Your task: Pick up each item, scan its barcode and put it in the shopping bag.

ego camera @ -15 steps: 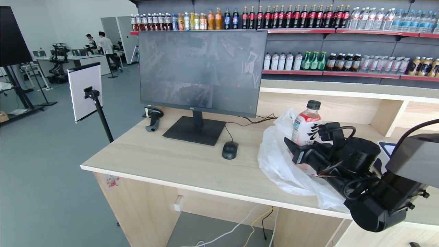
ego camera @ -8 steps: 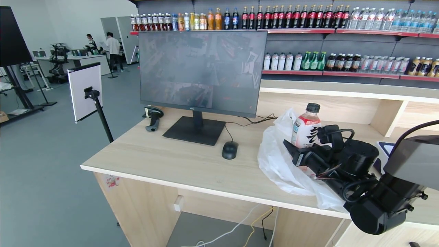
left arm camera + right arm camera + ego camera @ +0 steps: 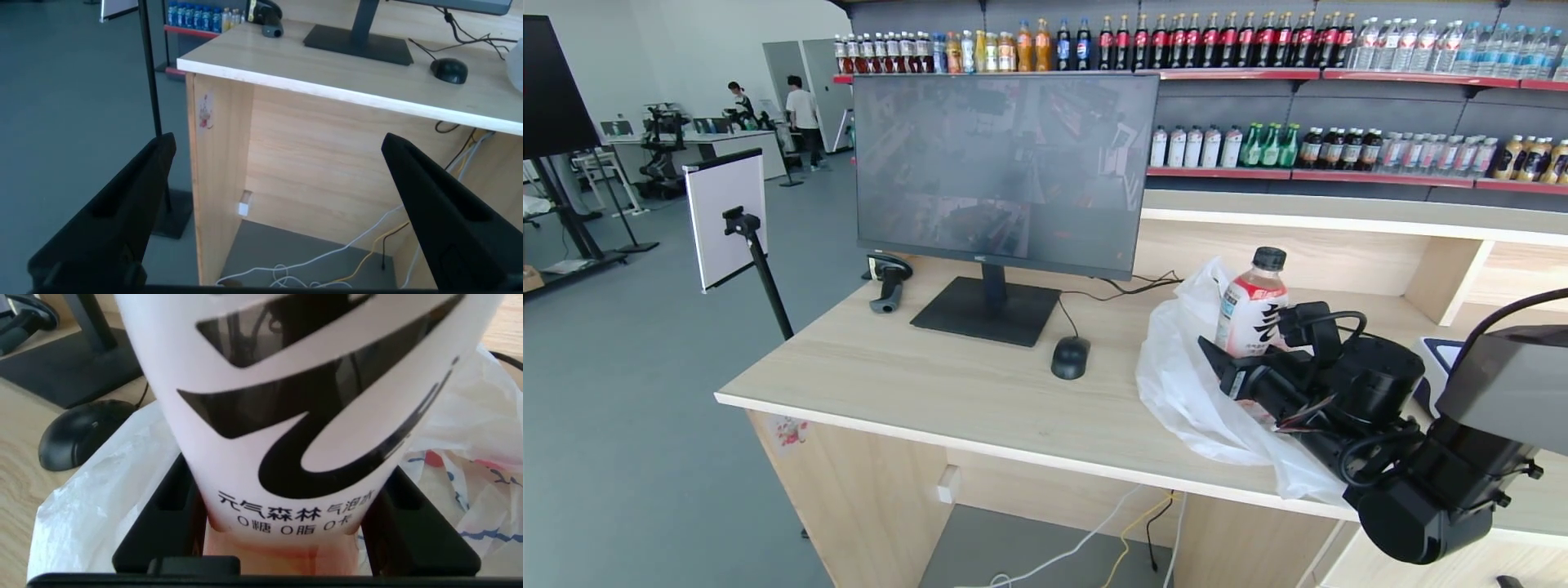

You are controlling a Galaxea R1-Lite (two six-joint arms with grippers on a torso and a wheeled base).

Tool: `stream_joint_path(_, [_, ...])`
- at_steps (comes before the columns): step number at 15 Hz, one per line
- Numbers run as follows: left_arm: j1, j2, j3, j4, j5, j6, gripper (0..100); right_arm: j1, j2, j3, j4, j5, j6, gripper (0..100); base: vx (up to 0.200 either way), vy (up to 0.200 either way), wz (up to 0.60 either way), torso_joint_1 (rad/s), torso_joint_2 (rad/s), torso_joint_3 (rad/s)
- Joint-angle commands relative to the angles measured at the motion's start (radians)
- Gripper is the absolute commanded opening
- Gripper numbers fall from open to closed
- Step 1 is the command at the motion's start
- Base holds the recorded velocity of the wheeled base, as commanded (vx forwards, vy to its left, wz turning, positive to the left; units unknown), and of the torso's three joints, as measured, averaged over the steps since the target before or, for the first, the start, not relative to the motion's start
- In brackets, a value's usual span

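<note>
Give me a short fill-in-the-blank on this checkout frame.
1. The gripper shut on the drink bottle belongs to the ____ arm.
2. The bottle's cap is ____.
3. The barcode scanner sits on the desk to the robot's ____ of the monitor stand.
4. The left gripper, low in front of the desk, is ____.
Missing words: right; black; left; open.

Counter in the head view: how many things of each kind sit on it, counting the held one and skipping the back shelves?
Monitor: 1
Mouse: 1
Barcode scanner: 1
Shopping bag: 1
Bottle, held in the right gripper: 1
Flat pad, partly hidden by the arm: 1
Total: 6
</note>
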Motion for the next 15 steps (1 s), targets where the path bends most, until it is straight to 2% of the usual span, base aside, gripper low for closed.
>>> stream_joint_path(1, [0.000, 0.000, 0.000, 0.000, 0.000, -0.001, 100, 0.005, 0.005, 0.001, 0.002, 0.000, 0.000, 0, 0.000, 0.000, 0.00, 0.000, 0.00, 0.000])
stream_joint_path(7, [0.000, 0.000, 0.000, 0.000, 0.000, -0.001, 100, 0.012, 0.008, 0.004, 0.002, 0.000, 0.003, 0, 0.000, 0.000, 0.00, 0.000, 0.00, 0.000])
stream_joint_path(8, [0.000, 0.000, 0.000, -0.003, 0.000, 0.000, 100, 0.015, 0.012, 0.004, 0.002, 0.000, 0.008, 100, 0.000, 0.000, 0.00, 0.000, 0.00, 0.000])
stream_joint_path(15, [0.000, 0.000, 0.000, 0.000, 0.000, -0.001, 100, 0.009, 0.012, 0.002, 0.002, -0.001, 0.028, 100, 0.000, 0.000, 0.00, 0.000, 0.00, 0.000])
